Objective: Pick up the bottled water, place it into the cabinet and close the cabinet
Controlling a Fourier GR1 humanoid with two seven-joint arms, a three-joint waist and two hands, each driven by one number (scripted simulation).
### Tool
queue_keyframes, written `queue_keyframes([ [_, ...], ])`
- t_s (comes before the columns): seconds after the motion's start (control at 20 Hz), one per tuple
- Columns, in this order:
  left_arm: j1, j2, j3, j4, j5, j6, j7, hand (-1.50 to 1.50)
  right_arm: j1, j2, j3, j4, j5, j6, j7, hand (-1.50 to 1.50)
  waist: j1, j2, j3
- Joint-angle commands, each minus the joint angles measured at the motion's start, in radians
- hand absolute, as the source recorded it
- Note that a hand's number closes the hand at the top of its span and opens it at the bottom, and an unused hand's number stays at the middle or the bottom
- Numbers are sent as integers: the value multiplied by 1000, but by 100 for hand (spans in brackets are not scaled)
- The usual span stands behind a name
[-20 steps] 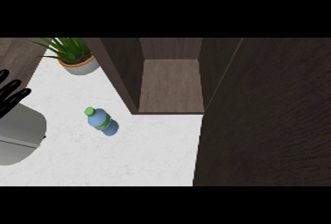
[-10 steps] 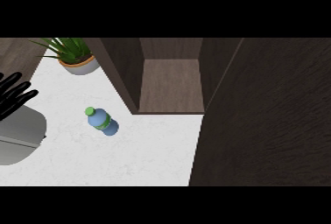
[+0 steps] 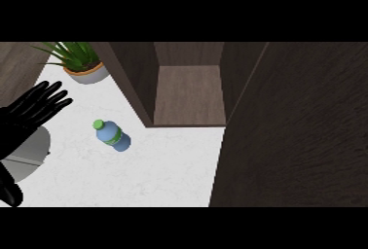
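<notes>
One robot hand [image 3: 32,109], left, fingers spread, now further right | bottled water [image 3: 112,135] unmoved, untouched | cabinet [image 3: 188,92] open

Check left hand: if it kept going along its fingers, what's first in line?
Likely the potted plant: the left hand, open, points up-right toward it. Height above the counter is unclear. The bottled water sits off that line.

Bottle [image 3: 112,136] left of cabinet [image 3: 188,92]

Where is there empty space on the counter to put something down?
The white counter is bare below the water bottle, between the left hand and the dark cabinet door. The open cabinet's shelf is bare too. It is tighter at the top left, around the potted plant.
</notes>
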Motion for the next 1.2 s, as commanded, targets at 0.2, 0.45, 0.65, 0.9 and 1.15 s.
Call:
queue_keyframes([
  [0.2,-88,-74,-1,223,-298,-21,-178,-150,-5,-35,27,-120,77,-26,79,-150,-10,2,-1],
  [0.45,-158,-78,-18,433,-431,-51,-303,-150,-72,-6,56,-49,95,-62,73,-150,-11,4,-1],
  [0.65,-106,-52,-29,507,-563,-71,-474,-150,-21,-43,81,-84,110,-73,67,-150,-10,2,-1],
  [0.9,-215,-50,-47,733,-642,-46,-595,-150,-53,-51,77,-90,103,-90,88,-150,-17,5,-2],
  [1.15,-244,-75,-98,864,-736,16,-742,-150,-112,-53,79,-105,102,-106,136,-150,-20,8,-4],
])
